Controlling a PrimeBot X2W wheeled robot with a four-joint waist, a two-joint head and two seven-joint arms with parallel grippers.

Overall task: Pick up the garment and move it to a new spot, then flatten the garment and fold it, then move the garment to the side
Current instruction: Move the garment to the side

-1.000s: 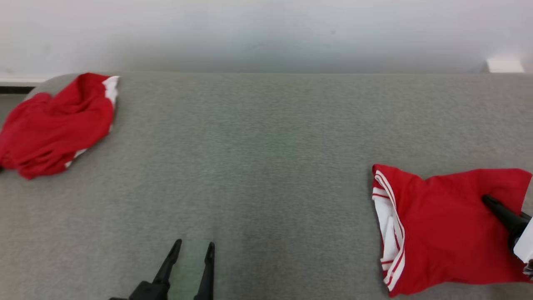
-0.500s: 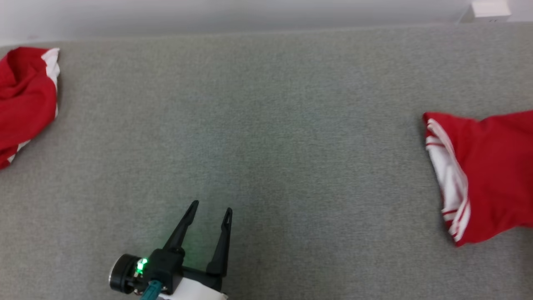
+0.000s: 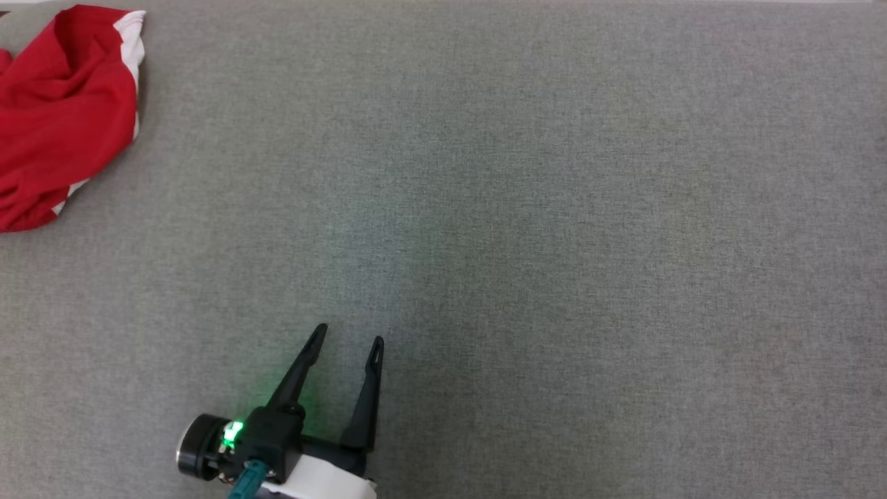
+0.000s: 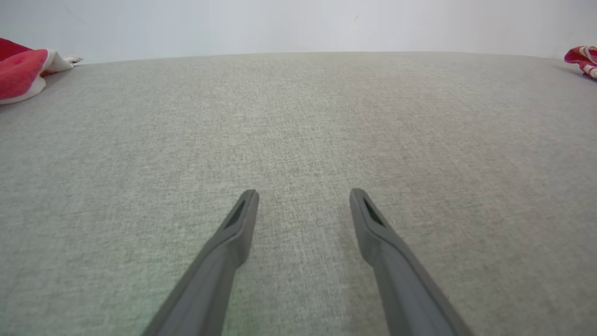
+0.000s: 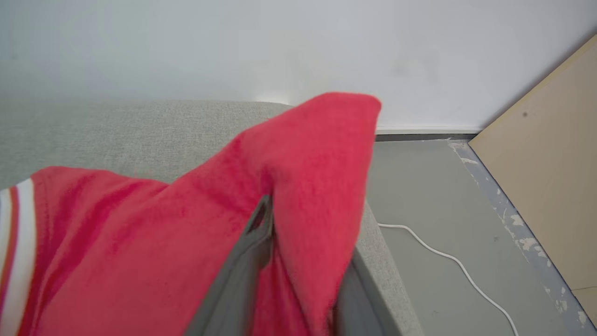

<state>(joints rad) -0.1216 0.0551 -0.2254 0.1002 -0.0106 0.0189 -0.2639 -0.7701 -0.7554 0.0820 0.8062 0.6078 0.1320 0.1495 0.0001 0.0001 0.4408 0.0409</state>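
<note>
- We are finding the garment (image 5: 154,242) at the right end of the tabletop (image 5: 116,135), bunched against the right gripper (image 5: 305,228). A red fold is rising between its two fingers (image 5: 242,270), draping over the right-hand one and peaking beyond the tips.
- Those fingers are standing fairly narrow with cloth between them, and we cannot tell whether they are gripping it.
- The garment's long axis is running left to right. Its white-striped edge is pointing left toward the tabletop's middle, and its raised red corner is pointing right, above the floor (image 5: 429,196).
- The left gripper (image 3: 348,334) is sitting over the near left of the tabletop, fingers spread wide and empty, well apart from the garment.
- The head view is giving us the other red cloth (image 3: 62,118) crumpled at the far left. The left wrist view is catching the garment's striped edge (image 4: 580,58) at the far right. The right wrist view is adding a white cable (image 5: 447,261) on the floor and a beige board (image 5: 550,163).
</note>
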